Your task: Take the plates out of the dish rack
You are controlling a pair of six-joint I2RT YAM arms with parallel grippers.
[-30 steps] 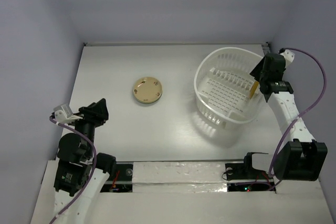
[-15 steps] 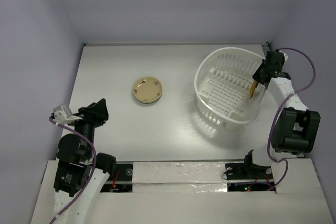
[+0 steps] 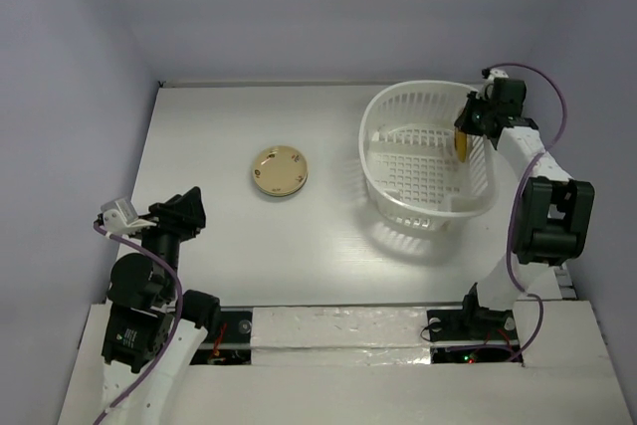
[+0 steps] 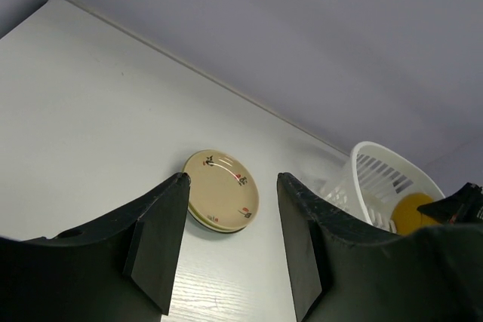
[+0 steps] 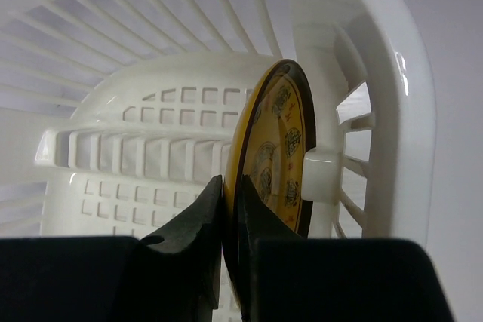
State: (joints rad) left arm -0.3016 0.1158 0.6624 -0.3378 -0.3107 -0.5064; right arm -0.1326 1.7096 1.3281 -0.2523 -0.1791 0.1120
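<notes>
fingers [image 5: 198, 224] of the right gripper [image 5: 232, 209] are clamping tight on the orange-yellow patterned round plate [image 5: 281, 157], which is standing on edge just inside the far-right wall of the large white slatted plastic dish rack [image 5: 377, 73]. over the last second the plate is rising, and the rack is shifting and tipping with it, so i judge it is snagging. well left of the rack a beige round plate [image 3: 279, 170] is lying flat. the left gripper [image 4: 232, 179] is hanging spread wide, holding nothing.
</notes>
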